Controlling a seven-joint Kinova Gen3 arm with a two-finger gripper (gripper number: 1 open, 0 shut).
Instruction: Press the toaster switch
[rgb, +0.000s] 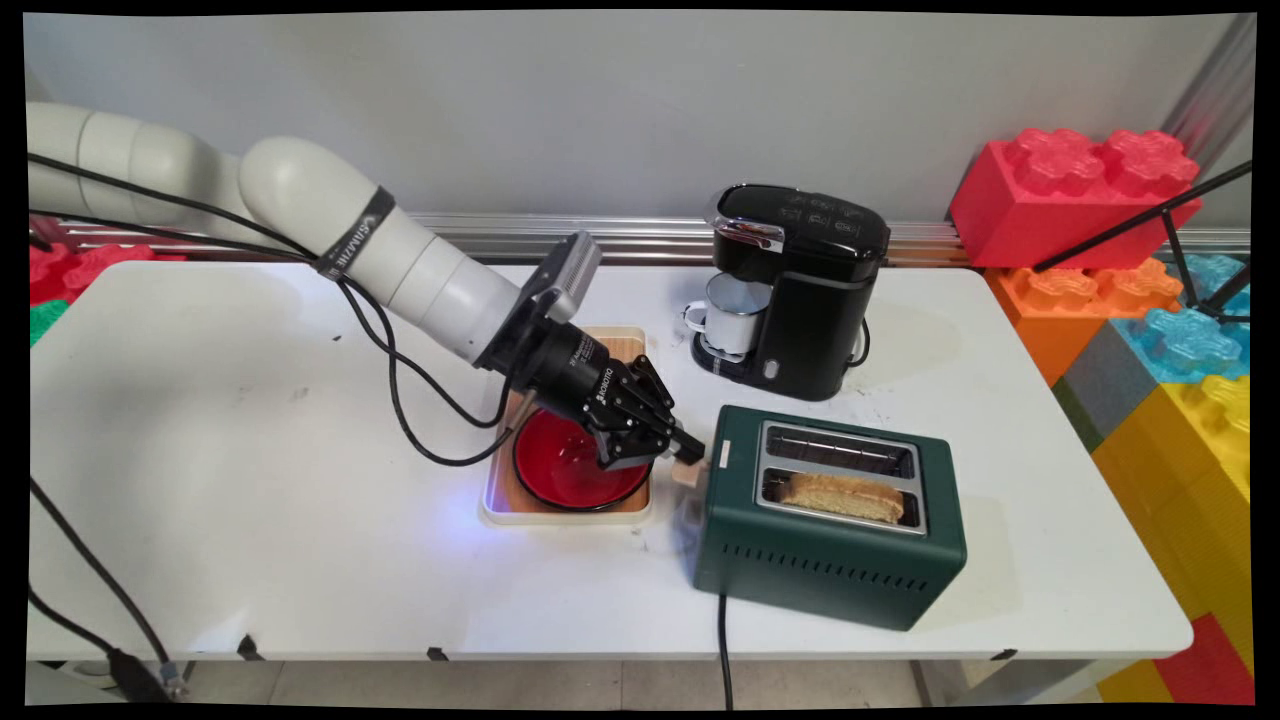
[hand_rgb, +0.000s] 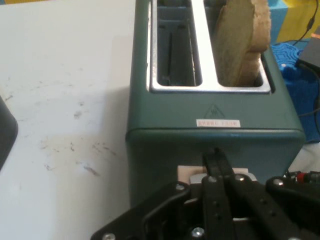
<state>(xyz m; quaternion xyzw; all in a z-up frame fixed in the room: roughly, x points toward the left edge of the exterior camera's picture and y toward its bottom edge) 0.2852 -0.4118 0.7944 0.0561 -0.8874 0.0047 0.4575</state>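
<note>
1. A green toaster (rgb: 830, 520) sits lower right of centre on the white table (rgb: 250, 500), with a slice of bread (rgb: 845, 496) standing in its nearer slot.
2. The black gripper (rgb: 690, 447) presses against the toaster's left end, its jaws together over the pale lever (rgb: 688, 472).
3. Just left, under the gripper, a red bowl (rgb: 570, 470) rests on a wooden tray (rgb: 620, 350).
4. Farther back, a black coffee maker (rgb: 800, 285) holds a white mug (rgb: 730, 315).
</note>
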